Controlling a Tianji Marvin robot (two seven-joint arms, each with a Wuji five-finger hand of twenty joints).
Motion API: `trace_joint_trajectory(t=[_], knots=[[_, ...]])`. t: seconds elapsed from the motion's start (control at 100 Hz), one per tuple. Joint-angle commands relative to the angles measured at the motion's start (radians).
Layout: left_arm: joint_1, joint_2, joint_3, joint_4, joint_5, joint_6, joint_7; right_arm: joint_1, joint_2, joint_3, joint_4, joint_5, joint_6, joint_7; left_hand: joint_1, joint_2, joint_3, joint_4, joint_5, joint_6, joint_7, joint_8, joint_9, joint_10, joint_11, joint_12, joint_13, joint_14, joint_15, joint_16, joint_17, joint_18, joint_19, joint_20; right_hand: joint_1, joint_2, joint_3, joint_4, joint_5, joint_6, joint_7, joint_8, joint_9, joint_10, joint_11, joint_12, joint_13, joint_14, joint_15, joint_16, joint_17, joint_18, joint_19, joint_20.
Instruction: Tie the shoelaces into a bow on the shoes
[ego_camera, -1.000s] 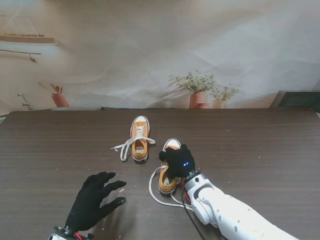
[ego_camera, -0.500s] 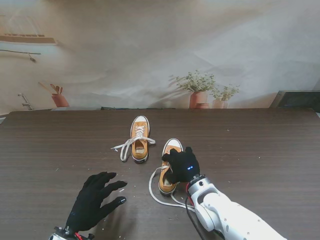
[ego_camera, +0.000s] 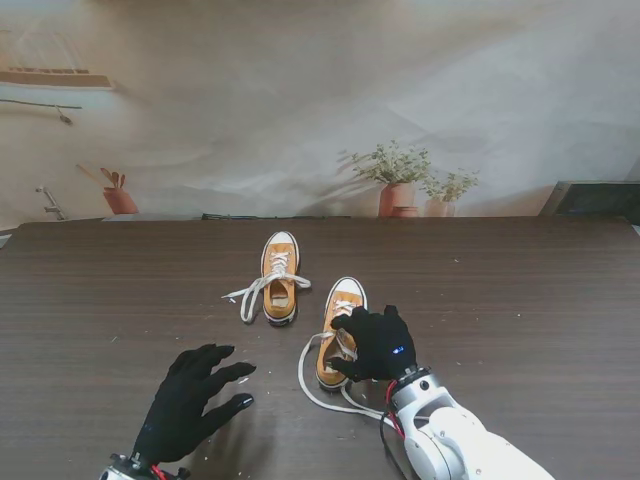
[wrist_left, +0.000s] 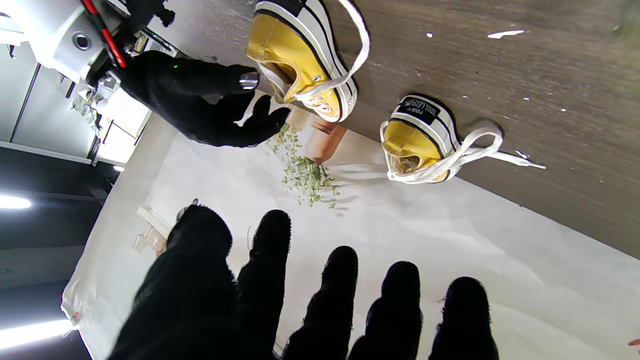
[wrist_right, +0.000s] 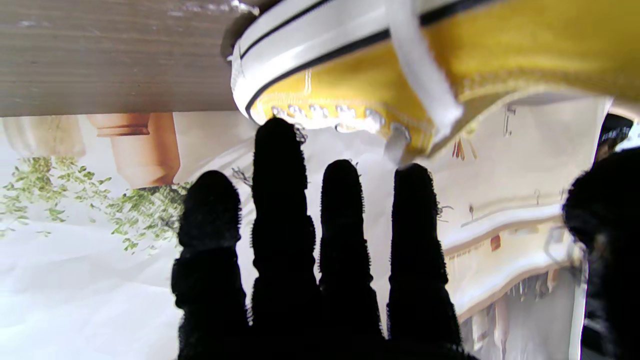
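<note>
On the table (ego_camera: 520, 300), 2 shoes: the far shoe (ego_camera: 280, 276) left, the near shoe (ego_camera: 340, 330) right. The right hand (ego_camera: 378, 342) is over the near shoe; the left hand (ego_camera: 190, 402) lies near-left.

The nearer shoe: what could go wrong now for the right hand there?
The right hand hovers at the nearer shoe with spread fingers, holding no lace; closing now may push the shoe aside. Its lace loops loose on the table toward the arm, so the wrist might snag it.
</note>
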Motion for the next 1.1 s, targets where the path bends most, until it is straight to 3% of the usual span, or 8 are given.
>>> trace_joint_trajectory(t=[0.0,0.13,0.35,0.55,0.78,1.09], knots=[[-0.005,-0.001,0.001,0.002,-0.002,0.005,-0.012,-0.033,0.004,0.018,-0.017,0.007,-0.008,-0.025,0.017,0.028,-0.028,0.011,0.013,0.033,-0.006,-0.011,0.011,0.004,0.004,-0.007,0.001,-0.004,-0.002,0.014,-0.003,0.039,-0.003,0.009,-0.037,0.029,-0.033,-0.007,-0.02,0.01,0.0,-0.02,-0.036,0.023,-0.001,0.002,-0.028,0.024,-0.025,-0.019,-0.024,0.009,-0.018,-0.002],[-0.027,-0.003,0.002,0.022,-0.014,0.011,-0.011,-0.101,-0.004,0.089,-0.057,0.016,-0.034,-0.089,-0.011,0.027,-0.034,0.009,0.007,0.041,-0.013,-0.017,0.015,0.008,0.006,-0.006,0.004,-0.004,-0.001,0.015,-0.001,0.039,-0.003,0.008,-0.019,0.031,-0.029,-0.001,-0.014,0.011,0.005,-0.023,-0.037,0.027,-0.03,-0.019,-0.049,0.031,-0.073,-0.033,-0.054,0.016,-0.057,-0.018],[-0.102,0.003,0.01,0.09,-0.019,0.013,-0.037,-0.215,-0.023,0.206,-0.128,0.066,-0.027,-0.124,-0.051,0.012,-0.033,0.012,-0.037,0.048,-0.04,-0.03,0.0,0.002,0.0,-0.008,-0.007,-0.012,-0.007,0.011,-0.006,0.032,-0.011,0.0,0.014,0.012,-0.015,0.003,-0.016,0.012,0.002,-0.026,-0.033,0.029,-0.036,-0.028,-0.066,0.03,-0.096,-0.036,-0.082,0.017,-0.083,-0.029],[-0.209,0.013,0.05,0.187,0.005,0.001,-0.043,-0.265,-0.025,0.278,-0.158,0.089,-0.004,-0.08,-0.07,0.011,-0.027,0.014,-0.099,0.058,-0.071,-0.043,-0.033,-0.014,-0.01,-0.01,-0.029,-0.026,-0.013,0.005,-0.025,0.025,-0.018,-0.004,0.039,-0.012,-0.004,0.005,-0.006,0.028,-0.009,-0.026,-0.031,0.031,-0.012,-0.005,-0.073,0.027,-0.043,0.0,-0.082,0.01,-0.056,-0.004],[-0.276,0.021,0.108,0.261,0.025,0.075,-0.043,-0.233,-0.029,0.275,-0.099,0.104,0.062,-0.068,-0.071,0.015,-0.022,0.013,-0.105,0.06,-0.069,-0.044,-0.054,-0.018,-0.006,-0.009,-0.036,-0.031,-0.011,0.005,-0.028,0.024,-0.014,-0.001,0.066,-0.061,0.043,0.009,0.014,0.036,0.001,-0.011,-0.035,0.031,0.016,0.023,-0.075,0.021,0.01,0.018,-0.072,0.005,-0.028,0.02],[-0.277,0.022,0.109,0.291,0.014,0.103,-0.058,-0.172,-0.015,0.188,-0.052,0.121,0.07,0.059,-0.066,0.014,-0.018,0.011,-0.093,0.065,-0.061,-0.045,-0.056,-0.015,0.004,-0.008,-0.038,-0.028,-0.01,0.006,-0.032,0.03,-0.012,0.003,0.073,-0.067,0.062,0.01,0.008,0.043,0.002,-0.003,-0.065,0.033,0.021,0.031,-0.095,0.019,0.018,0.016,-0.082,-0.001,-0.027,0.024]])
